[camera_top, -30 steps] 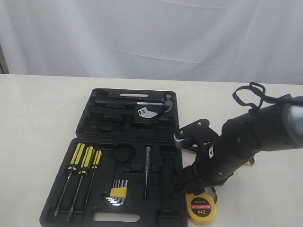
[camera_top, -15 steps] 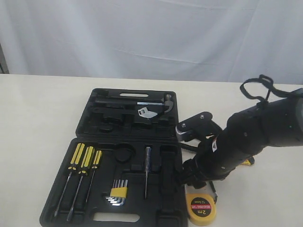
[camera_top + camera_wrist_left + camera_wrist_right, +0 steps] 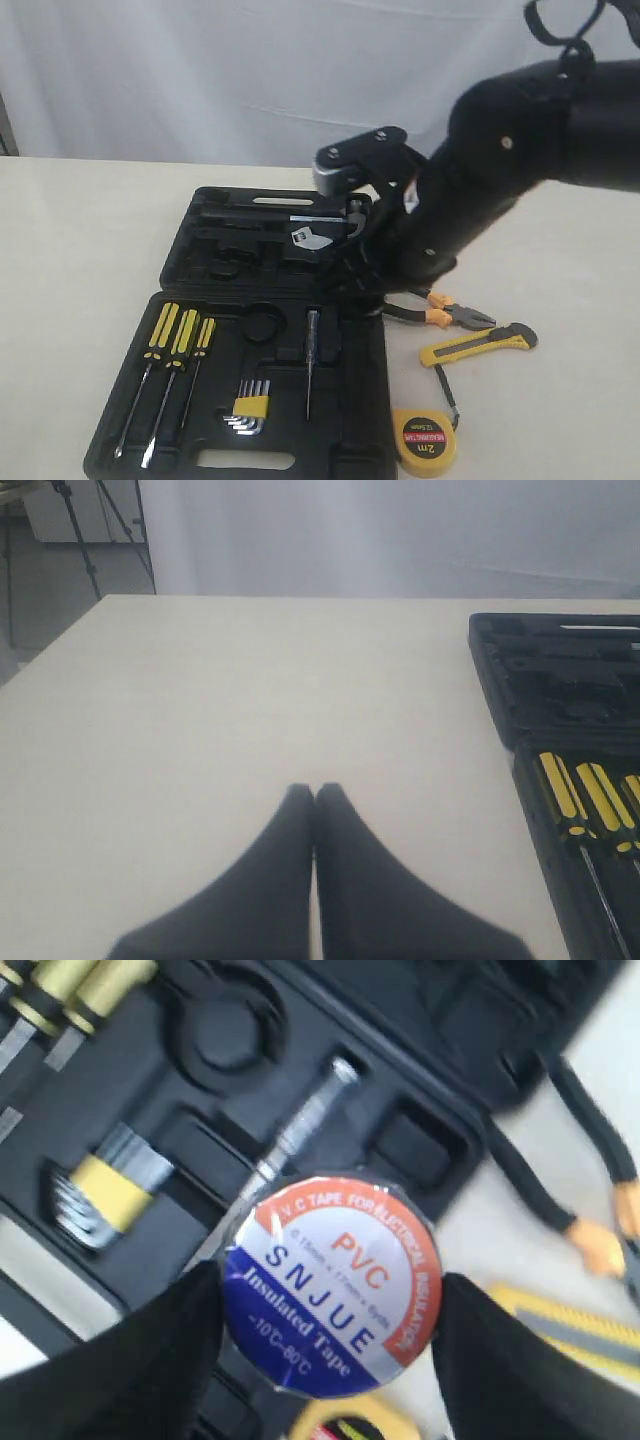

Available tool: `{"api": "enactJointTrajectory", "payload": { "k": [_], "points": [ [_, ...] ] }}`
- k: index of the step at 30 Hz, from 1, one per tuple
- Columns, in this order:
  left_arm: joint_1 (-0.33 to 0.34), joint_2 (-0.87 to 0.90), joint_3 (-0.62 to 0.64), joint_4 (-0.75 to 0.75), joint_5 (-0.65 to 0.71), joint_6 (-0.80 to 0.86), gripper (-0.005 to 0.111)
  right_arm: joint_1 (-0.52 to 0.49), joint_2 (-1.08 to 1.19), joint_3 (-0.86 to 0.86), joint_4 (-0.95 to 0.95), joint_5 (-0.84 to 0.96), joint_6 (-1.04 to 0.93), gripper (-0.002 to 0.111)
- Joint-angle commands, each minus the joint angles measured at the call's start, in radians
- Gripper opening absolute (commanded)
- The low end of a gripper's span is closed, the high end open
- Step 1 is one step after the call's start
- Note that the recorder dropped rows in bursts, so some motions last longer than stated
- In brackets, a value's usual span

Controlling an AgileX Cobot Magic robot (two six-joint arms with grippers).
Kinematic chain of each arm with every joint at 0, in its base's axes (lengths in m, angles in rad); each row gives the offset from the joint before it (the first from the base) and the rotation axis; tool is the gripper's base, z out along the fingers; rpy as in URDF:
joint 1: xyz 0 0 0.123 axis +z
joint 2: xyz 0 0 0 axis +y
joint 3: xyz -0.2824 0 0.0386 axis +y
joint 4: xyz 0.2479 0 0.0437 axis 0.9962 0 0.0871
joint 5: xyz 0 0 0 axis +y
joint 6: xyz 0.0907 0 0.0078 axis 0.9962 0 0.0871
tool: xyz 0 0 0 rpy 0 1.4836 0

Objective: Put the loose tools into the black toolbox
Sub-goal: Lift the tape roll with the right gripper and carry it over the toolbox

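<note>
My right gripper is shut on the black tape roll, whose white-blue-red label faces the camera. It hangs over the open black toolbox, near the tray's right side. In the exterior view the right arm hides the roll. The black-and-orange pliers, the yellow-black utility knife and the round yellow "2m" tape measure lie on the table right of the box. My left gripper is shut on nothing above bare table, left of the toolbox.
Yellow-black screwdrivers, yellow-holdered hex keys and a slim tester screwdriver sit in the tray. A round recess lies beyond the roll. A hammer and wrench rest in the lid. A white curtain stands behind.
My right arm has risen from the table beside the tape measure and swung left over the toolbox, carrying the tape roll. The pliers and knife now show.
</note>
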Motion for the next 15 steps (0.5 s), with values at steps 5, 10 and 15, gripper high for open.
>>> {"api": "enactJointTrajectory", "payload": {
  "k": [5, 10, 15],
  "points": [
    [-0.005, -0.001, 0.003, -0.008, -0.008, -0.004, 0.0, 0.083, 0.223, -0.282, 0.0, 0.095, 0.012, 0.018],
    [-0.005, -0.001, 0.003, -0.008, -0.008, -0.004, 0.0, 0.092, 0.365, -0.361, 0.0, 0.093, 0.008, 0.018],
    [-0.005, -0.001, 0.003, -0.008, -0.008, -0.004, 0.0, 0.092, 0.463, -0.397, 0.0, 0.07, -0.009, 0.018]
  ]
}}
